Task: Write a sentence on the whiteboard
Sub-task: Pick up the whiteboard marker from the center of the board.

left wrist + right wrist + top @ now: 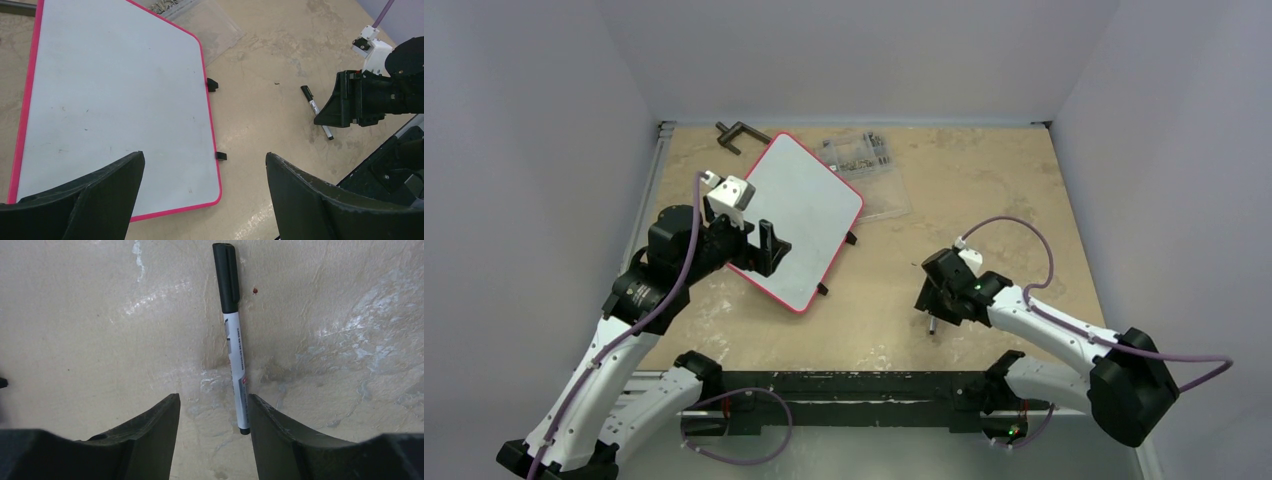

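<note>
The whiteboard (804, 215) (115, 85), white with a red rim and small black feet, lies slanted at the table's left centre. No sentence shows on it, only faint specks. My left gripper (767, 250) (205, 160) hovers open over the board's near corner and holds nothing. A black-capped white marker (235, 355) (316, 112) lies flat on the table to the right. My right gripper (934, 302) (214, 402) is low over the marker's tail end. The marker rests against the right finger (280, 435), and a gap separates it from the left finger.
A clear plastic box of small parts (864, 160) (200, 20) lies beside the board's back right edge. A black clamp (739, 133) sits at the back left. The black base rail (854, 385) runs along the near edge.
</note>
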